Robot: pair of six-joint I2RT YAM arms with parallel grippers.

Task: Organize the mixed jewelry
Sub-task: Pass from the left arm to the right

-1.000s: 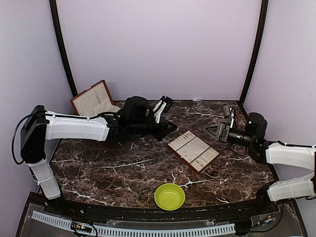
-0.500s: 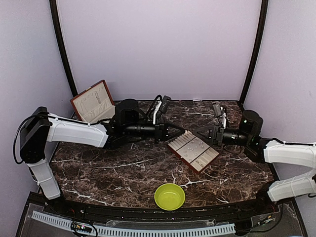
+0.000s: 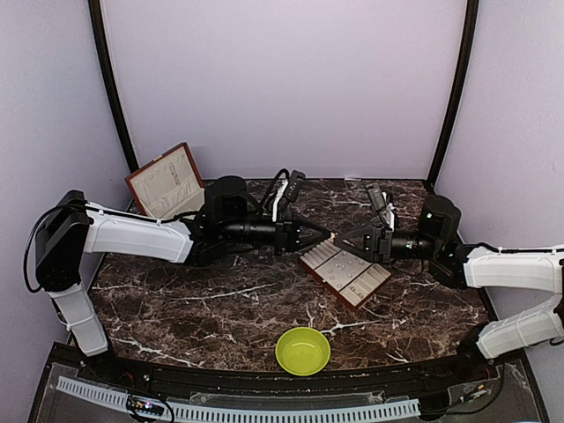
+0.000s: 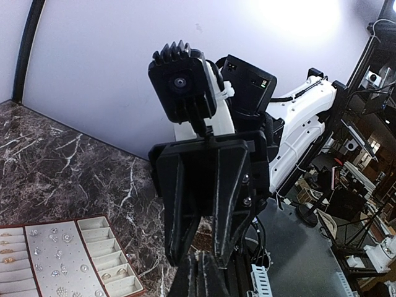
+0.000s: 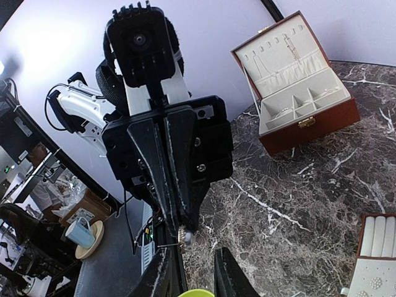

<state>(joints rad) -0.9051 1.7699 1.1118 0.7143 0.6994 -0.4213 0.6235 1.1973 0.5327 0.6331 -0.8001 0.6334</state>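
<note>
Pinched in left tool: bead piece, by tray 12 o'clock corner. Spread right tool faced to it; jaws to be centred on piece before release.

No readable text, seemingly, in view.

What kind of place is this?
Probably a robot test booth in a lab: a white left arm and right arm fixed at a marble-pattern table, plain lilac walls around it, and props, a jewelry tray and hinged jewelry box. The left end effector pinches a tiny jewelry piece.
</note>
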